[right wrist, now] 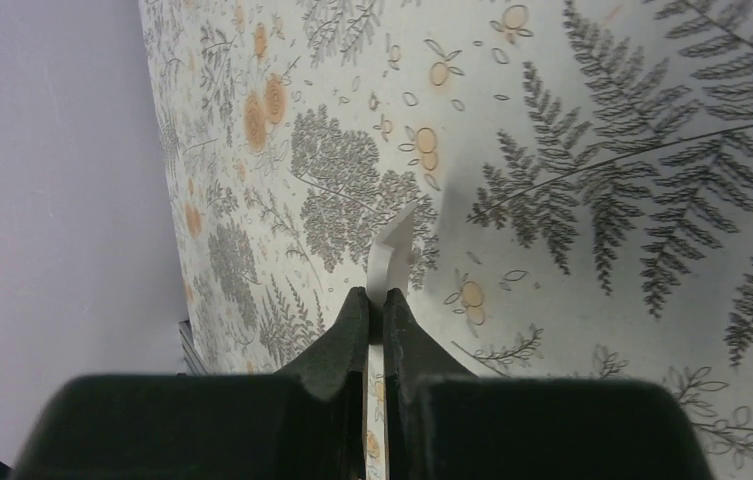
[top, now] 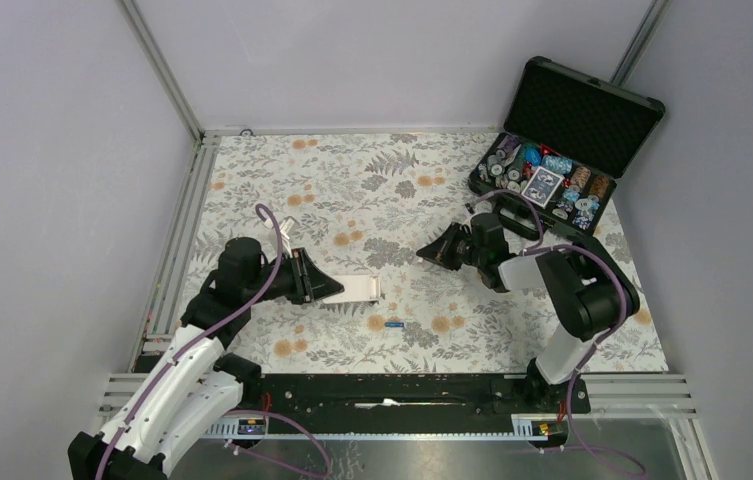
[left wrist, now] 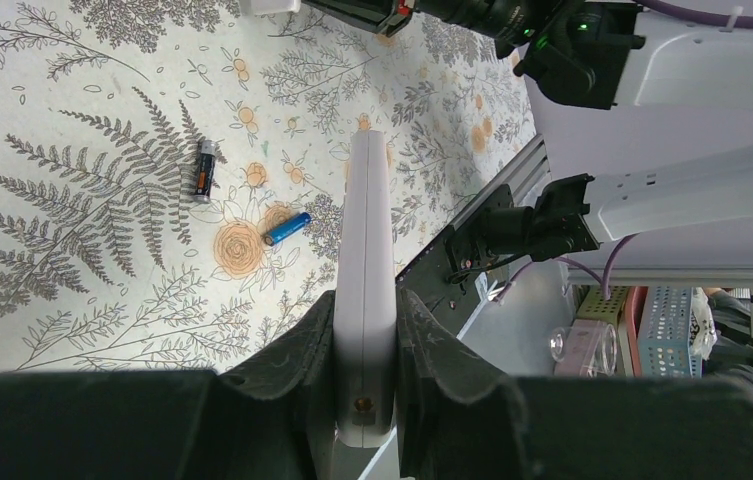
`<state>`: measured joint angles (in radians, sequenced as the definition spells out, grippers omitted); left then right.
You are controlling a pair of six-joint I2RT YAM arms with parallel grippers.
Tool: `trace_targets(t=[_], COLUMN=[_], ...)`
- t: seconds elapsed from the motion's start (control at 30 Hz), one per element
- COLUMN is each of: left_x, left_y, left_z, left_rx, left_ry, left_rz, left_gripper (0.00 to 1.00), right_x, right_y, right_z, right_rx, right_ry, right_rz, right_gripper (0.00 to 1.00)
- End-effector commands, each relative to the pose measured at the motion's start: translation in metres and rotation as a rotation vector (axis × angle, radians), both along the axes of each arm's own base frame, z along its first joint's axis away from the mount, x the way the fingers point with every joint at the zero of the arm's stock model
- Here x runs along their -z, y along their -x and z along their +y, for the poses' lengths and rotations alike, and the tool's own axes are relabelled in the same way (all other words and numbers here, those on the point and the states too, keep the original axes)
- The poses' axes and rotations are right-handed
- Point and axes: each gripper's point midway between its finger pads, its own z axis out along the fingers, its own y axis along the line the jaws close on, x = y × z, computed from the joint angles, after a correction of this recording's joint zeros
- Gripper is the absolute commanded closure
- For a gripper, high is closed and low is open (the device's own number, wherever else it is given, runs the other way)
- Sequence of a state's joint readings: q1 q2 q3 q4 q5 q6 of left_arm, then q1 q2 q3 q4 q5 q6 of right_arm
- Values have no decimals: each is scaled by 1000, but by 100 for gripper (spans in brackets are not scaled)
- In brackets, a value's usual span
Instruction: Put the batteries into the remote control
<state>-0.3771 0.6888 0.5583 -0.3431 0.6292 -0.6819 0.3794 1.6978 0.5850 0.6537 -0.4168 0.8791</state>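
Observation:
My left gripper (top: 330, 290) is shut on the white remote control (top: 360, 289) and holds it with its broad face up, its length pointing right. In the left wrist view the remote (left wrist: 367, 240) sticks out from between the jaws of the gripper (left wrist: 366, 312). A bright blue battery (top: 393, 324) lies on the cloth just in front of the remote. The left wrist view shows this battery (left wrist: 286, 228) with a black battery (left wrist: 204, 170) beside it. My right gripper (top: 426, 252) is shut on a thin white plate (right wrist: 392, 258), held above the cloth (right wrist: 374, 300).
An open black hard case (top: 584, 108) with poker chips and cards stands at the back right, behind the right arm. The table is covered by a floral cloth (top: 352, 180). A metal rail (top: 402, 390) runs along the near edge.

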Motion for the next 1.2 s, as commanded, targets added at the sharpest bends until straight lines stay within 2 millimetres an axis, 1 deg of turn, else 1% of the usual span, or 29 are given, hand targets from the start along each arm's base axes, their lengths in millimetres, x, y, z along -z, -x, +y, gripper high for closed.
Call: trace_targets(t=[0.0, 0.03, 0.13, 0.2, 0.37, 0.5, 0.6, 0.77, 0.9, 1.07, 1.13, 1.17], left_x=[-13, -13, -13, -11, -9, -6, -3, 2, 9, 27, 38, 47], left_y=[-2, -3, -3, -3, -2, -2, 0, 3, 5, 9, 11, 13], left_z=[-4, -4, -5, -6, -6, -6, -7, -6, -6, -5, -3, -2], left_rx=[23, 23, 25, 27, 24, 20, 21, 9, -9, -46, -70, -84], left_ry=[40, 40, 43, 48, 53, 53, 60, 74, 84, 99, 99, 96], left_rz=[-55, -54, -48, -40, -27, -10, 14, 49, 93, 174, 215, 242], left_gripper=[100, 100, 100, 100, 100, 100, 100, 100, 100, 100, 100, 100], right_x=[2, 6, 17, 22, 30, 37, 38, 44, 41, 23, 13, 7], right_y=[-7, -6, -5, -4, -4, -2, 2, 13, 20, 24, 26, 27], right_z=[-2, -3, -6, -8, -13, -18, -20, -35, -46, -61, -64, -65], right_rx=[21, 25, 33, 38, 51, 67, 61, 82, 93, 109, 107, 104], right_ry=[-43, -37, -29, -29, -6, 21, 28, 109, 173, 252, 267, 269], right_rz=[-24, -18, 2, 16, 23, 40, 48, 58, 52, 9, -11, -23], right_gripper=[100, 100, 96, 91, 74, 68, 64, 53, 49, 46, 46, 46])
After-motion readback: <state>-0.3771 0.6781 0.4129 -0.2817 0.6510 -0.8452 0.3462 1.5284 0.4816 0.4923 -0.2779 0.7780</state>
